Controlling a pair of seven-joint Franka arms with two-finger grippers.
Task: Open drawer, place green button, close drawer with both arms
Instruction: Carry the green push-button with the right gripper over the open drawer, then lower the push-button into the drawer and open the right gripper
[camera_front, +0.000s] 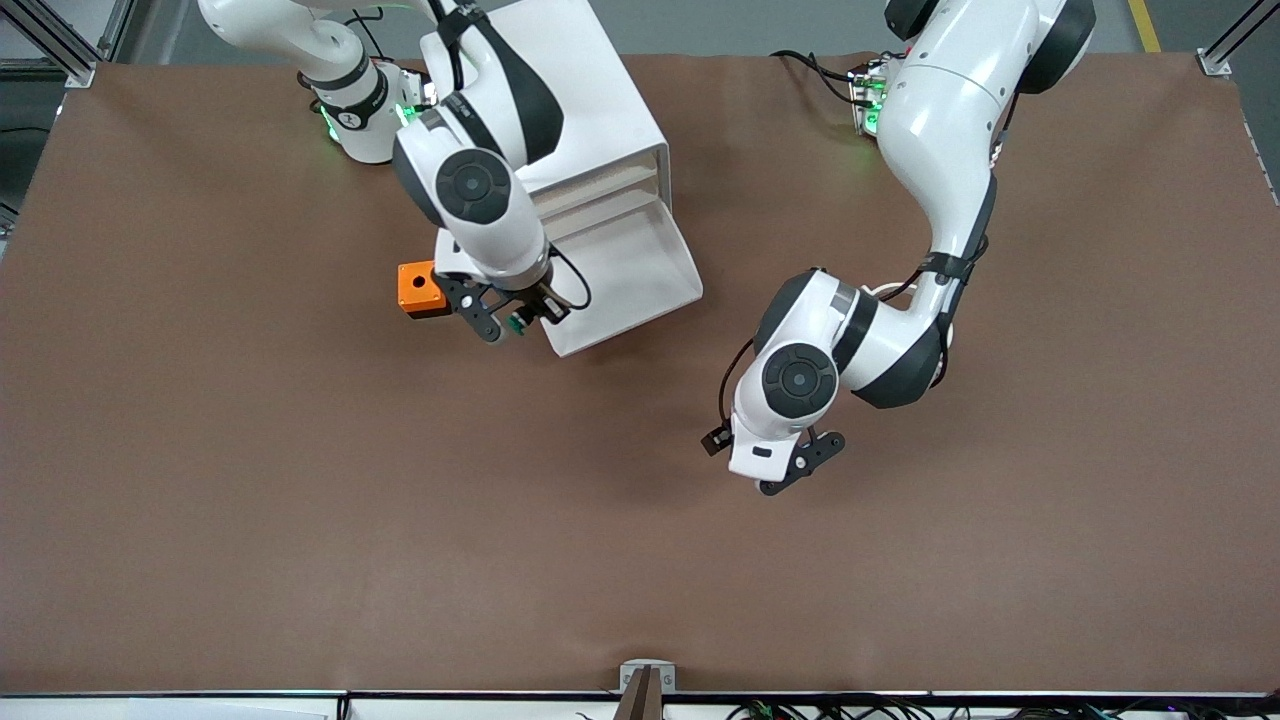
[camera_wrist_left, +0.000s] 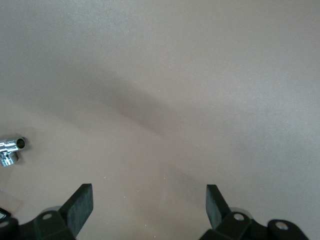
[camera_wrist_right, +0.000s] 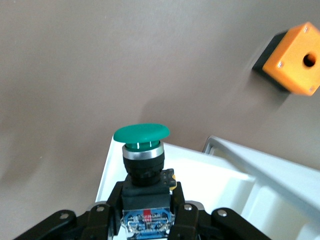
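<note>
The drawer (camera_front: 640, 270) stands pulled out of the white cabinet (camera_front: 590, 90), and its tray shows nothing inside. My right gripper (camera_front: 515, 320) hangs over the drawer's front corner toward the right arm's end of the table. It is shut on the button (camera_front: 517, 322). In the right wrist view the button's green cap (camera_wrist_right: 141, 134) sticks out past the right gripper (camera_wrist_right: 147, 197), which clamps the black-and-blue body, with the drawer's white rim (camera_wrist_right: 107, 165) just below. My left gripper (camera_front: 800, 465) is open with nothing in it, over bare table nearer the front camera. Its fingers (camera_wrist_left: 80, 205) stand wide apart.
An orange box with a hole (camera_front: 422, 289) sits on the table beside the drawer, toward the right arm's end, close to my right gripper; it also shows in the right wrist view (camera_wrist_right: 295, 57). A small chrome fitting (camera_wrist_left: 11, 150) lies on the table by my left gripper.
</note>
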